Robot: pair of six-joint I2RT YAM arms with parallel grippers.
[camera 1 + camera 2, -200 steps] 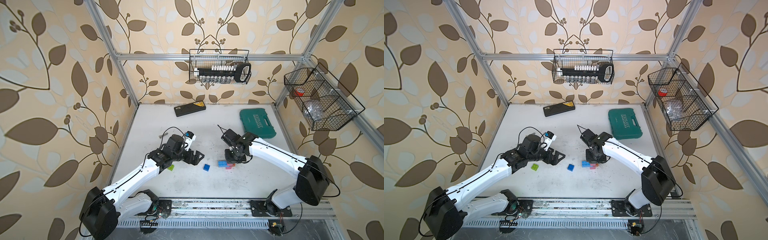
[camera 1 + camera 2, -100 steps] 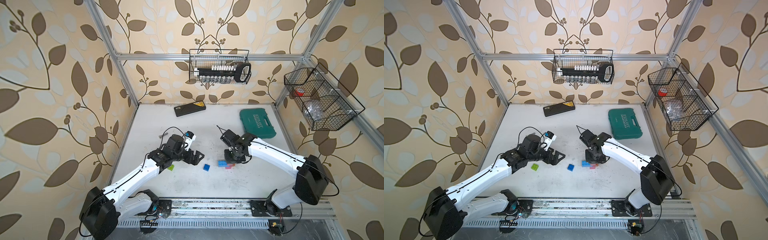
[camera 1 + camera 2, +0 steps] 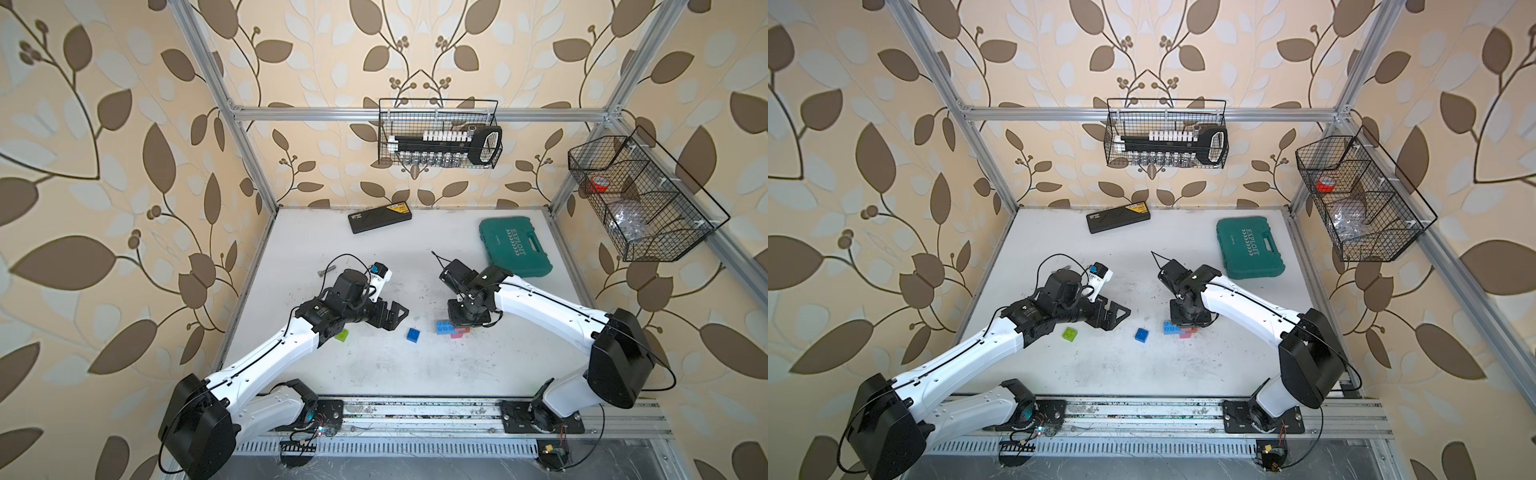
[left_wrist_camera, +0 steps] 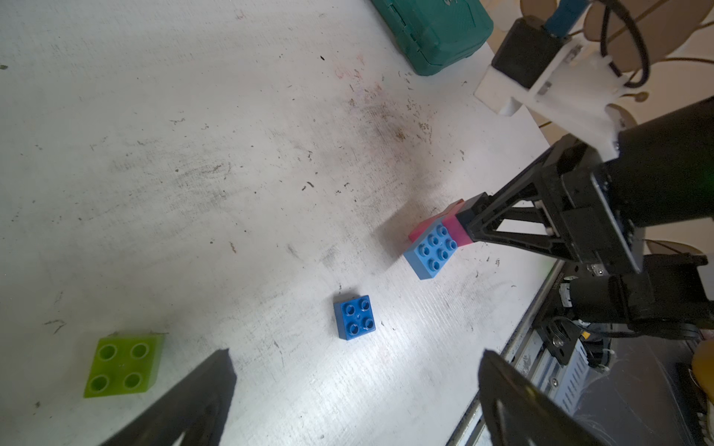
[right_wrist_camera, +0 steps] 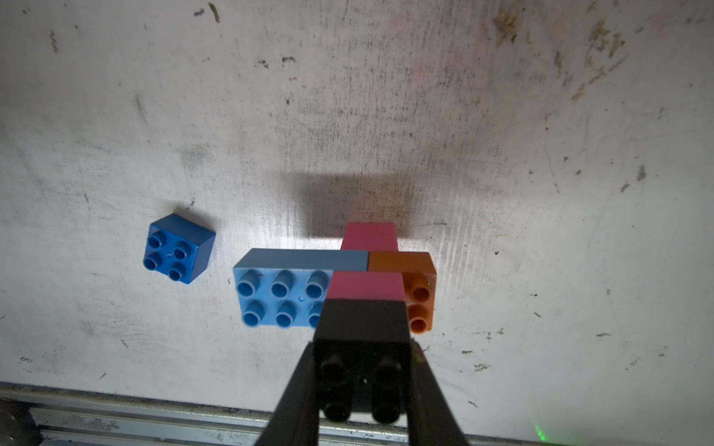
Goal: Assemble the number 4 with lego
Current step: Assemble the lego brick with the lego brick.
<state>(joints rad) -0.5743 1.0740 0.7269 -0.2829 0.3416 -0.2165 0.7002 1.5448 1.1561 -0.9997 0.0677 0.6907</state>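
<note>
Right gripper (image 5: 363,370): closed on the black brick (image 5: 363,332), one finger on each side. The black brick is seated against a pink brick (image 5: 367,285), which covers the end of the light blue brick (image 5: 282,297) where that meets the orange brick (image 5: 419,293). A second pink brick (image 5: 370,235) is underneath the light blue brick at the same end.

The dark blue brick (image 5: 177,249) lies loose near the light blue brick's free end, studs up, not touching it. The green brick (image 4: 123,365) lies farther out on that side.

Left gripper (image 4: 355,353): wide open and empty, near the dark blue brick and clear of it.

The teal case (image 3: 514,247) lies well apart from the light blue brick.
</note>
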